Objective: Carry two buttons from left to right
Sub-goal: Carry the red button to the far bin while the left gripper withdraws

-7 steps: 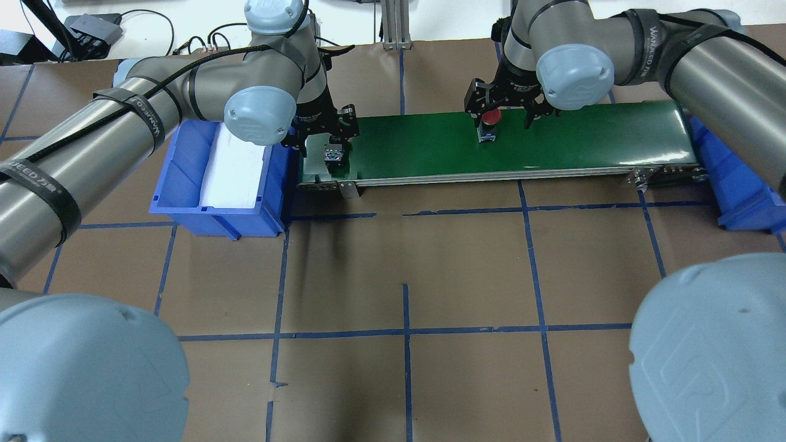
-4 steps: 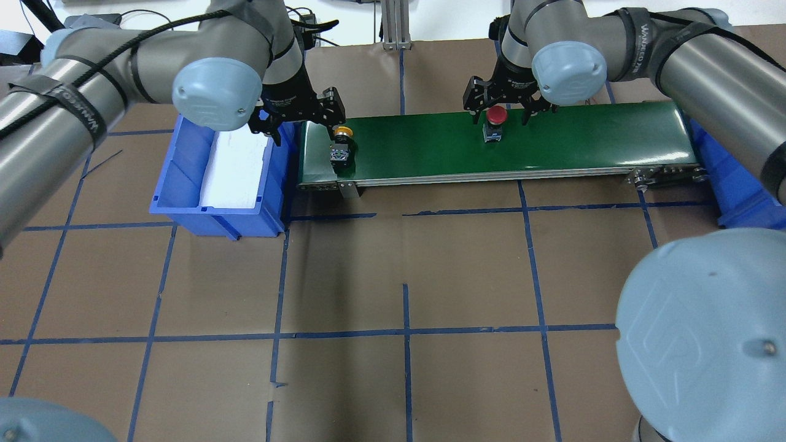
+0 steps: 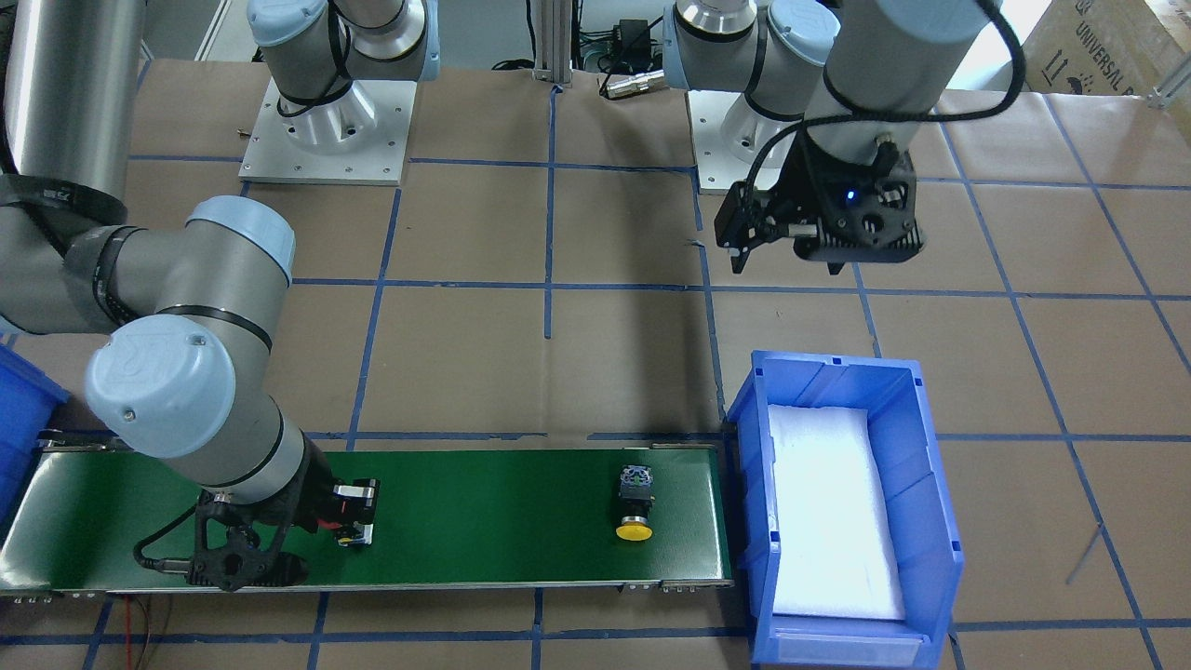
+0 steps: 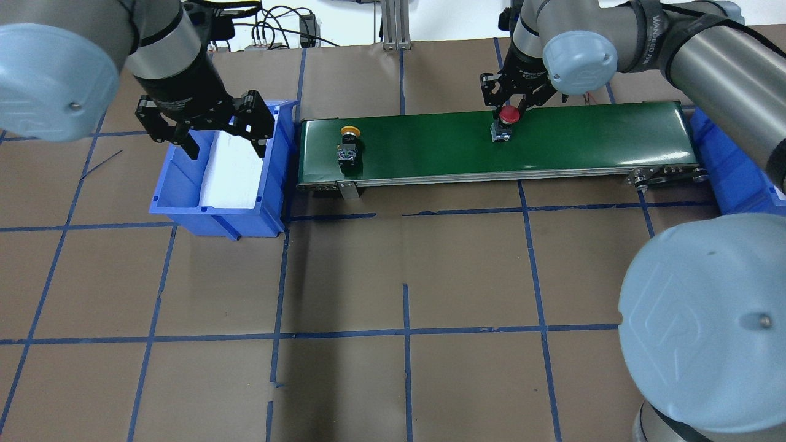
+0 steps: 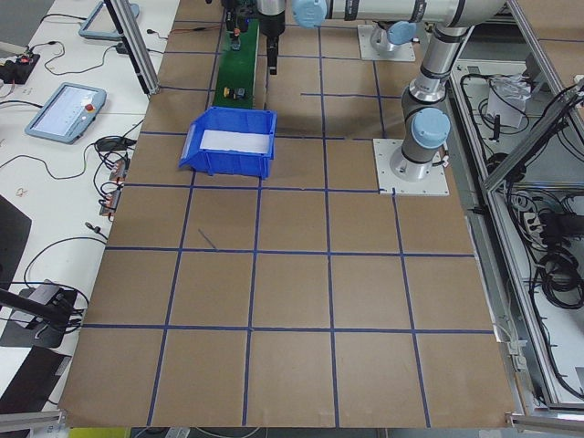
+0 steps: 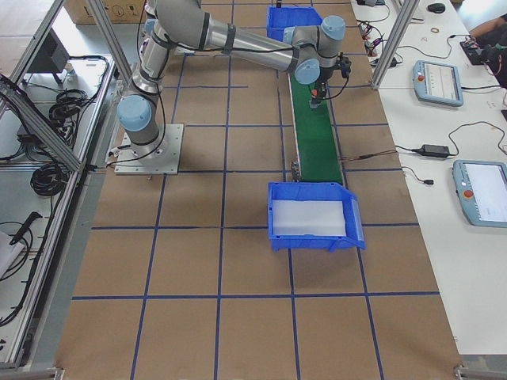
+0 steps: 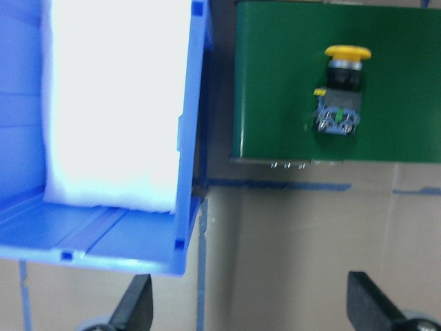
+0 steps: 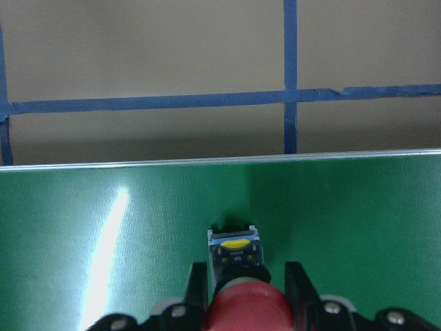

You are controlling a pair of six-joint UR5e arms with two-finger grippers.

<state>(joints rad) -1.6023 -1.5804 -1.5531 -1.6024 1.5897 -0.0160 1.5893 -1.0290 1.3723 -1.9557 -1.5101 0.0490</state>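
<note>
The yellow button [image 4: 348,147] lies on its side at the left end of the green conveyor belt [image 4: 583,141], free of any gripper; it also shows in the front view [image 3: 635,507] and the left wrist view [image 7: 341,96]. My left gripper [image 4: 224,138] is open and empty, raised over the left blue bin [image 4: 178,184]; in its wrist view the fingertips [image 7: 138,303] stand wide apart. My right gripper [image 4: 508,105] is shut on the red button [image 4: 507,115] at mid belt. In the right wrist view the fingers [image 8: 196,283] flank the red cap [image 8: 244,307].
The left bin holds a white foam pad [image 4: 230,169]. A second blue bin [image 4: 731,184] stands at the belt's right end. Brown paper with blue tape lines covers the table [image 4: 405,276]. The right arm's elbow [image 4: 700,331] looms at front right.
My left gripper has left the yellow button on the belt and moved left and up over the blue bin. My right gripper has closed on the red button and shifted slightly right.
</note>
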